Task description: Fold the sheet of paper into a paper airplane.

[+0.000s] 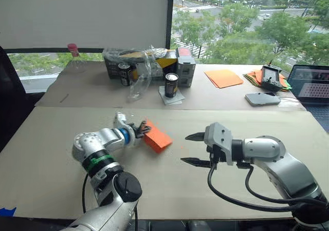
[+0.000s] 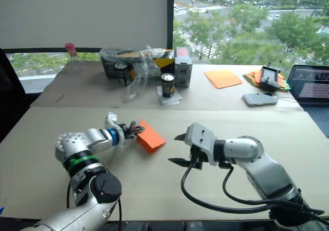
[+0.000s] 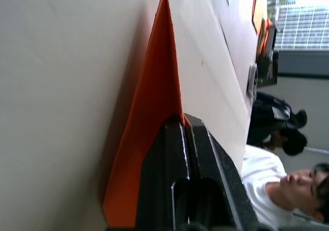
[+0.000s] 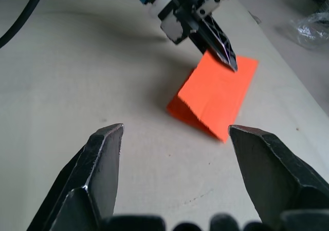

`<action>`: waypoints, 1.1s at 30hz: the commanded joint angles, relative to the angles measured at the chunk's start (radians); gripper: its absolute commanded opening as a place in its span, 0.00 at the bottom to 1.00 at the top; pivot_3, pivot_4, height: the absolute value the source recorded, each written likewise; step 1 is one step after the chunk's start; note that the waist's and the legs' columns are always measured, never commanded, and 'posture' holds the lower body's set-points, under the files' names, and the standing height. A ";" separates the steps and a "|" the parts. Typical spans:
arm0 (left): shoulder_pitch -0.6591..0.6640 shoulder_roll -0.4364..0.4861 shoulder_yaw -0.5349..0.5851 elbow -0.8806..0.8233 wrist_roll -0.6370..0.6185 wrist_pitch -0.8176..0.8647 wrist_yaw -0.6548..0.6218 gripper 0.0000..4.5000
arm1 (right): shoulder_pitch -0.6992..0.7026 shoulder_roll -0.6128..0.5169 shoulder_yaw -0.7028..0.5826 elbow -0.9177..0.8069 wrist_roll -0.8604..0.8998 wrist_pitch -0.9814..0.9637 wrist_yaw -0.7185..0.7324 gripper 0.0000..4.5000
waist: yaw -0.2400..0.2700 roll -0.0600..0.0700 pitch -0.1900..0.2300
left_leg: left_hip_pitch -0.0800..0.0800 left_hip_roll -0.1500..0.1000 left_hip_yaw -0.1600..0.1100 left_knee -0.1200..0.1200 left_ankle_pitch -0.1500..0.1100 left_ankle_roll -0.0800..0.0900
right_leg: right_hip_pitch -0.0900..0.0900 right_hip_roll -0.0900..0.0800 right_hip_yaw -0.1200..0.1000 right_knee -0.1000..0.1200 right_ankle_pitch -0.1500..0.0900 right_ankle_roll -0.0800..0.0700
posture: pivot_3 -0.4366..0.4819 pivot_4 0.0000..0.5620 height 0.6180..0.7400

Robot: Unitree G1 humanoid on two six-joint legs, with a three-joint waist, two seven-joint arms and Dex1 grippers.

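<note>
far left on the table, a clear bottle with a pink cap stands at the back edge. over to the left tool, and it's pinched tight on the paper, fingers closed on the sheet's left edge. the paper is bright orange, folded double, sitting mid-table like a little tent with the fold edge lifted, its near edge down on the table. in the left wrist view the black fingers clamp the orange sheet between them, and a person in a white shirt shows beyond the table's edge. behind, at the far middle, a box in clear plastic wrap and two dark cans. moving right, the right tool hangs just above the table, fingers spread wide, holding nothing, near the paper's right side but apart from it. the right wrist view looks between the open fingers straight at the paper and the left tool. far right: paler orange sheets, a controller on a coloured paper pile, a white phone and a laptop.
</note>
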 commanded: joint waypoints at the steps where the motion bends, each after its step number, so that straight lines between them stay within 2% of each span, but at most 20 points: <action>1: -0.122 -0.326 0.153 -0.153 -0.026 0.007 0.176 0.01 | -0.018 0.006 -0.003 -0.008 -0.007 -0.021 0.001 0.81 | 0.009 0.002 0.000 | 0.000 -0.001 0.000 -0.001 0.000 0.000 | 0.000 0.000 0.000 0.000 0.000 0.000 | 0.48 0.27 0.43; 4: -0.141 -0.372 0.208 -0.183 -0.070 0.007 0.253 0.01 | -0.020 0.009 -0.001 -0.006 -0.010 -0.019 0.001 0.81 | 0.031 0.001 0.000 | 0.000 -0.002 -0.002 0.001 0.000 0.000 | 0.001 0.000 -0.003 0.001 0.000 0.000 | 0.48 0.27 0.43; 7: -0.133 -0.393 0.211 -0.176 -0.142 0.007 0.314 0.01 | -0.021 0.011 0.003 -0.007 -0.015 -0.012 -0.004 0.81 | 0.043 0.001 0.001 | 0.000 -0.004 -0.002 0.003 0.000 0.001 | 0.003 0.000 -0.003 0.001 0.000 0.000 | 0.48 0.27 0.43; 16: -0.072 -0.369 0.171 -0.097 -0.423 0.007 0.502 0.01 | -0.036 0.029 0.023 -0.001 -0.029 -0.002 -0.019 0.81 | 0.039 0.001 0.001 | 0.000 -0.003 -0.002 0.003 0.000 0.000 | 0.002 0.000 -0.003 0.002 0.000 0.000 | 0.48 0.27 0.43; 19: -0.043 -0.348 0.142 -0.075 -0.532 0.007 0.575 0.18 | -0.043 0.044 0.032 0.004 -0.034 -0.001 -0.021 0.81 | 0.038 0.001 0.001 | 0.000 -0.003 -0.002 0.003 0.000 0.000 | 0.002 0.000 -0.002 0.003 0.000 0.000 | 0.48 0.27 0.43; 22: 0.010 -0.311 0.077 -0.045 -0.681 0.007 0.656 0.42 | -0.054 0.069 0.058 0.023 -0.048 -0.010 -0.030 0.81 | 0.037 0.000 0.001 | 0.000 -0.003 -0.002 0.003 0.000 0.000 | 0.001 -0.001 -0.002 0.004 0.000 0.000 | 0.48 0.27 0.43; 24: 0.076 -0.265 -0.004 -0.020 -0.812 0.007 0.717 0.56 | -0.069 0.103 0.085 0.047 -0.069 -0.023 -0.048 0.81 | 0.037 0.000 0.001 | 0.000 -0.003 -0.002 0.004 0.000 0.000 | 0.001 -0.001 -0.002 0.004 0.000 0.000 | 0.48 0.27 0.43; 28: 0.174 -0.082 -0.125 0.041 -1.085 -0.009 0.842 0.86 | -0.104 0.184 0.139 0.110 -0.111 -0.040 -0.078 0.81 | 0.030 0.002 0.000 | 0.000 -0.003 -0.002 0.004 0.000 0.000 | 0.000 -0.001 0.000 0.006 0.000 0.000 | 0.48 0.27 0.43; 30: 0.255 0.057 -0.266 0.074 -1.239 -0.050 0.882 1.00 | -0.121 0.218 0.153 0.145 -0.122 -0.043 -0.087 0.81 | 0.019 0.003 -0.001 | 0.000 -0.003 0.000 0.004 0.000 0.000 | -0.001 -0.001 0.002 0.007 -0.001 0.000 | 0.48 0.27 0.43; 33: 0.352 0.392 -0.447 0.172 -1.416 -0.082 0.844 1.00 | -0.178 0.283 0.182 0.238 -0.152 -0.051 -0.106 0.81 | 0.002 -0.003 -0.001 | -0.002 -0.002 0.001 0.006 0.001 -0.002 | -0.008 0.001 0.004 0.014 -0.001 0.000 | 0.48 0.27 0.43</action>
